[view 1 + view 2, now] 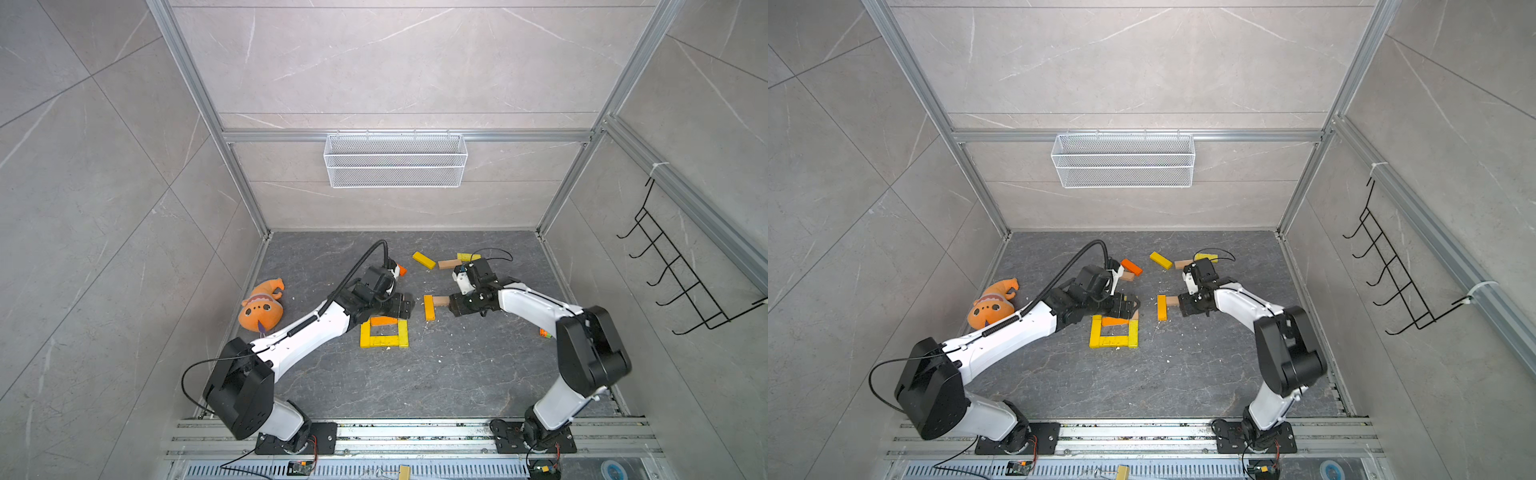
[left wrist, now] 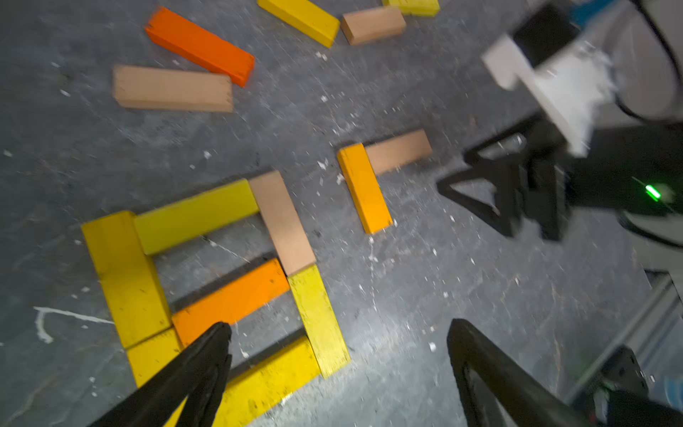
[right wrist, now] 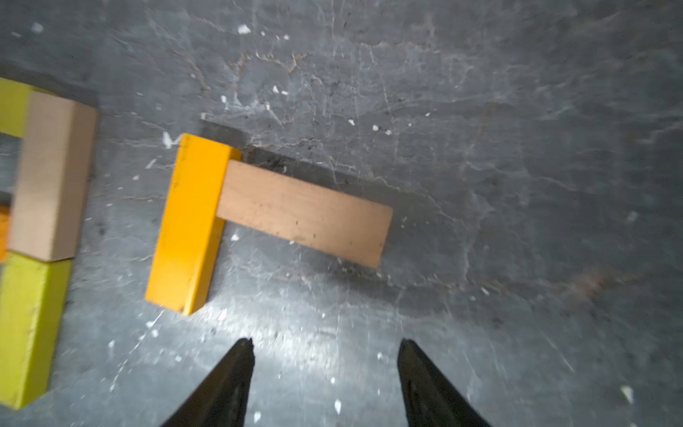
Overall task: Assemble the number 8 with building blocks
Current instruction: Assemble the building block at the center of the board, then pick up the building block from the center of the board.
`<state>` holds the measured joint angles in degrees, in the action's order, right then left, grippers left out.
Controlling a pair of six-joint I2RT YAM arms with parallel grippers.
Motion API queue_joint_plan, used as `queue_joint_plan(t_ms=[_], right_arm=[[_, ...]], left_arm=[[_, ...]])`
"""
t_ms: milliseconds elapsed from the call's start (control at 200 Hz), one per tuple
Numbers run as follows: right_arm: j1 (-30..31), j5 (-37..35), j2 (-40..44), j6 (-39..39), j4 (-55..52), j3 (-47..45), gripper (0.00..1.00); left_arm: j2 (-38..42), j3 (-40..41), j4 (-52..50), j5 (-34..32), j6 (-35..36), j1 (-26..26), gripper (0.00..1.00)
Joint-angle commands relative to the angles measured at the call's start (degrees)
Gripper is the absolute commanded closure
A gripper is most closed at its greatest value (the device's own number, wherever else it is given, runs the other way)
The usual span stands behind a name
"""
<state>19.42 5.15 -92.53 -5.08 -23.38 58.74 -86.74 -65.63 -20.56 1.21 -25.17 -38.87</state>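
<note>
The eight (image 2: 233, 295) looks complete, with left claw (image 2: 340, 327) and right claw (image 3: 325, 342) both released and empty; next, retreat without nudging the spare bars (image 1: 429, 307) at its 2 o'clock.

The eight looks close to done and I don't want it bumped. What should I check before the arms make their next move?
1. Left gripper open and empty: ok.
2. Right gripper open and empty: ok.
3. Seven bars laid as the figure: ok.
4. Left fingertip clear of the orange middle bar: ok; it only overlaps the bar in the left wrist view.
5. Amber bar and loose tan bar, touching in an L, apart from the figure: ok.
6. Plush toy away from the figure: ok.
</note>
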Motion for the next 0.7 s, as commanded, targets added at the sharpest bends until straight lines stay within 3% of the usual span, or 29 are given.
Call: queue_joint_plan(t_ms=[0,310,469,579,694], right_arm=[[0.4,3.1,9.2,-6.4,5.1,-5.4,0.34],[2.5,7.3,28.5,-13.7,6.5,-16.4,0.33],[3.2,6.8,32.5,-14.0,5.3,-19.3,0.33],[3.3,6.8,34.6,-14.2,4.4,-20.0,0.33],[3.4,7.1,35.9,-14.6,3.9,-19.7,0.33]], left_arm=[[-4.7,-6.7,-8.0,-3.5,-2.6,3.9,0.08],[-26.1,-31.8,-21.6,-7.7,-3.2,9.7,0.15],[-35.0,-43.8,-25.8,-9.0,4.8,10.9,0.16],[-39.0,-48.5,-27.6,-5.2,6.0,13.4,0.17],[-42.7,-53.7,-30.0,-5.7,7.8,14.0,0.18]])
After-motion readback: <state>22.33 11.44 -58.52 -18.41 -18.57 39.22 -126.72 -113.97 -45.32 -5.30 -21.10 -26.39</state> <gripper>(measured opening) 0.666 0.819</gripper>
